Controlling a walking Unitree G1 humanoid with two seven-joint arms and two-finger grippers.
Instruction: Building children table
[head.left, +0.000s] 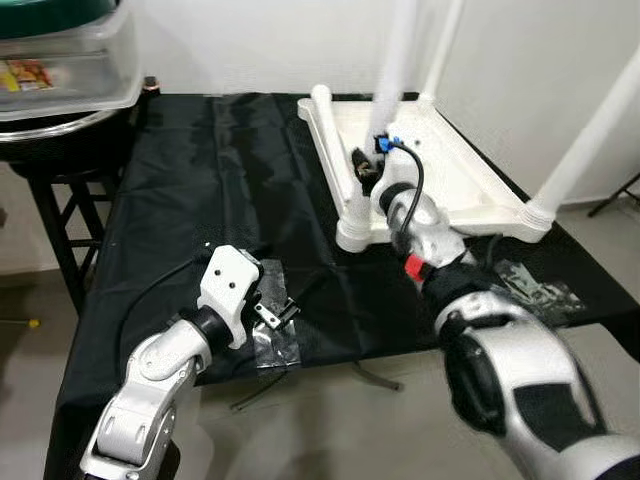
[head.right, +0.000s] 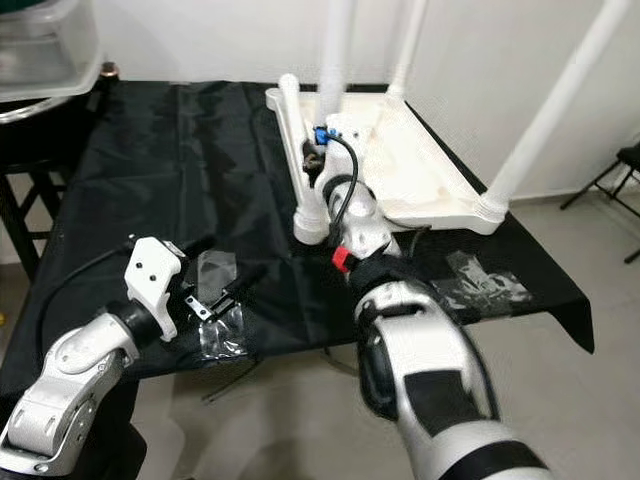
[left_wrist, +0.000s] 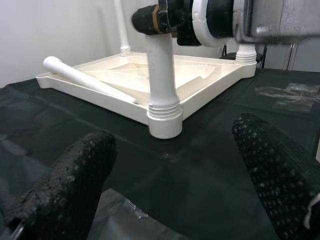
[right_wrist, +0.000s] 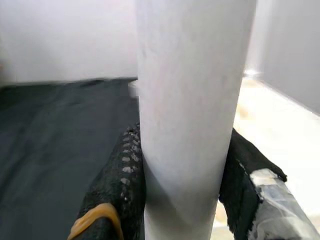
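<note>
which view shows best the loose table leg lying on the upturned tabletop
The left wrist view: the loose leg lies in full along the tabletop's edge. Both eye views show it from above beside the right gripper. The right wrist view shows the upright leg being gripped instead.

Both arms are silver metal with black joint sections. The left gripper (head.left: 272, 305) has a white plastic housing with small dark screw holes; a thin black cable loops from it back along the forearm. The right gripper (head.left: 368, 172) has a black cable, a blue connector by its fingers and a red band behind the wrist. The fingers (left_wrist: 65, 192) are black with dimpled pads; one right finger carries an orange band, the other silver tape.
</note>
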